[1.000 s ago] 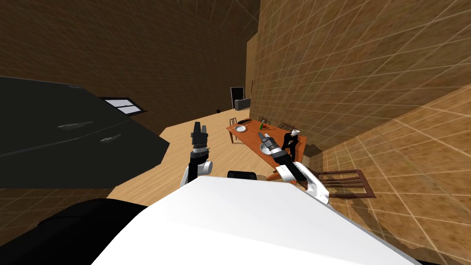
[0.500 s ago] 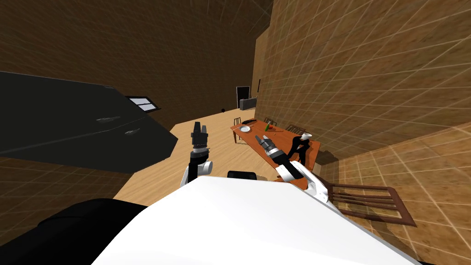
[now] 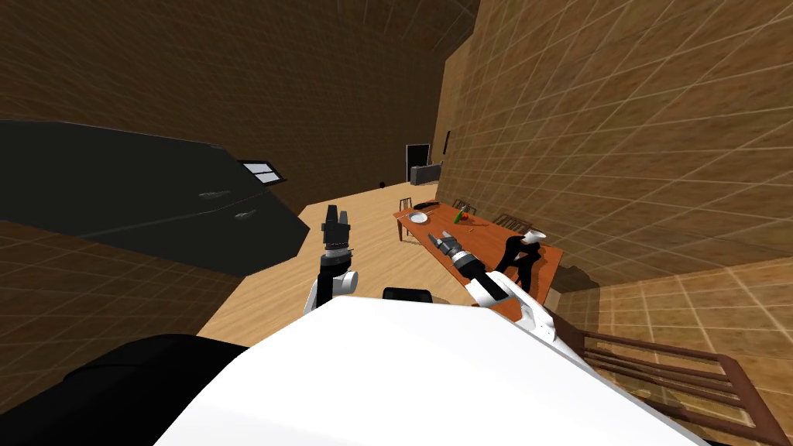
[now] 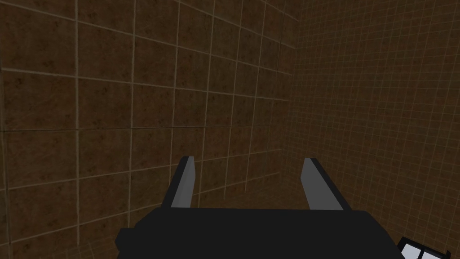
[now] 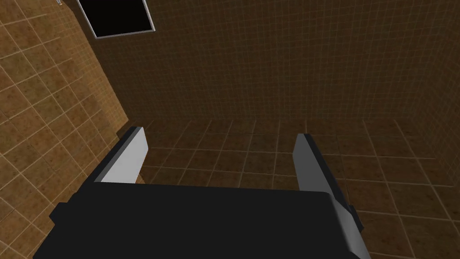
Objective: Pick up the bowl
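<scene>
Okay, right gripper (image 5: 219, 133) released, fingers spread, nothing between them, held at the near edge of the brown table (image 3: 484, 232). Left gripper (image 4: 249, 158) released too, raised over the floor, apart from the table. Black figure (image 3: 520, 259) stands on the table. Bowl is hidden behind the right gripper, on the near part of the table; the white dish (image 3: 419, 217) toward the table's far end is a plate.

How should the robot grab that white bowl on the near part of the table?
By its rim, from above. The bowl looks round and shallow and sits flat, open side up, on the table, so its sides likely give little to squeeze. One finger of the open right pincer inside the rim and one outside, at the edge nearest the robot, seems best.
</scene>
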### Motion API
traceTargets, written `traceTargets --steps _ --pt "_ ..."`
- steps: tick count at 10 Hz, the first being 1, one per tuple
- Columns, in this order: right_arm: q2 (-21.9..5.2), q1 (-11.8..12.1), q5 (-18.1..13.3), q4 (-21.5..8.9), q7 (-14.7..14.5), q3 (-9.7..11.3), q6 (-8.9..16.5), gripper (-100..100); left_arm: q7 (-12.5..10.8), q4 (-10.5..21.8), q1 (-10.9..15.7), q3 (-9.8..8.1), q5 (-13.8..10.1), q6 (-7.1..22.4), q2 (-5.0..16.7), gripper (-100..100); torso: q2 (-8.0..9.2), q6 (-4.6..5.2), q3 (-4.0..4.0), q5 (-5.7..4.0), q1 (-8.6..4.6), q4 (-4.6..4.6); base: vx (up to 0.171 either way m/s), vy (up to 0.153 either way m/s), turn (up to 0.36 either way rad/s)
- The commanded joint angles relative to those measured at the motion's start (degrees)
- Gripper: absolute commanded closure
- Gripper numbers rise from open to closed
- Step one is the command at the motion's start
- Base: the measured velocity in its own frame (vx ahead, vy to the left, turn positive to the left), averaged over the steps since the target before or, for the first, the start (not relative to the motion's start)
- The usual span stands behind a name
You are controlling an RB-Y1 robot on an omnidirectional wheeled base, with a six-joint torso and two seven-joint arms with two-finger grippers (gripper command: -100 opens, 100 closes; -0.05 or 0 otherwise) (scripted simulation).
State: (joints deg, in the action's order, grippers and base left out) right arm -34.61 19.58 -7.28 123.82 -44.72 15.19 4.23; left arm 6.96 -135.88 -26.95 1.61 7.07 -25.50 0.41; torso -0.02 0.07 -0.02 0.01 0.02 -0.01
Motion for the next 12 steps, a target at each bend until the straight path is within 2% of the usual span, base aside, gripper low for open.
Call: traceTargets --steps 1,2,3,5,6,8,9,11,12 --pt "-1.8 -0.1 -0.3 -0.4 -2.9 1.1 2.7 -100 0.0 0.0 0.0 0.00 0.0 0.0 0.0 0 0.00 0.00 0.00 0.00 0.00 0.00 0.026 0.000 0.172" --pt "-3.4 0.0 -0.5 -0.8 -4.5 1.9 4.1 -100 0.0 0.0 0.0 0.00 0.0 0.0 0.0 0 -0.01 -0.03 0.00 0.00 0.00 0.00 0.041 -0.010 0.285" --pt "-3.4 0.0 -0.5 -0.8 -5.4 1.9 5.0 -100 0.0 0.0 0.0 0.00 0.0 0.0 0.0 0 -0.05 -0.03 -0.03 0.00 -0.03 -0.01 0.032 -0.017 0.092" --pt "-6.5 0.5 -0.7 -1.6 -9.2 3.3 9.2 -100 0.0 0.0 0.0 0.00 0.0 0.0 0.0 0 -0.04 -0.02 -0.02 -0.01 -0.06 -0.01 0.036 -0.022 0.184" --pt "-6.5 0.5 -0.7 -1.6 -9.9 3.3 9.7 -100 0.0 0.0 0.0 0.00 0.0 0.0 0.0 0 -0.08 -0.01 -0.04 -0.02 -0.11 -0.02 0.032 -0.024 0.071" --pt "-9.3 1.4 -0.8 -2.5 -13.4 4.5 13.9 -100 0.0 0.0 0.0 0.00 0.0 0.0 0.0 0 -0.01 0.00 -0.01 -0.02 -0.09 0.00 0.029 -0.028 0.163" --pt "-9.3 1.4 -0.8 -2.5 -14.0 4.5 14.3 -100 0.0 0.0 0.0 0.00 0.0 0.0 0.0 0 -0.02 0.00 -0.01 -0.03 -0.13 0.00 0.025 -0.035 0.063" --pt "-11.9 2.7 -0.7 -3.5 -17.6 5.5 18.6 -100 0.0 0.0 0.0 0.00 0.0 0.0 0.0 0 -0.01 0.00 -0.01 -0.03 -0.11 0.00 0.022 -0.035 0.128" --pt "-11.9 2.7 -0.7 -3.5 -17.7 5.5 19.0 -100 0.0 0.0 0.0 0.00 0.0 0.0 0.0 0 0.00 0.01 0.00 -0.03 -0.16 0.00 0.017 -0.042 0.051"
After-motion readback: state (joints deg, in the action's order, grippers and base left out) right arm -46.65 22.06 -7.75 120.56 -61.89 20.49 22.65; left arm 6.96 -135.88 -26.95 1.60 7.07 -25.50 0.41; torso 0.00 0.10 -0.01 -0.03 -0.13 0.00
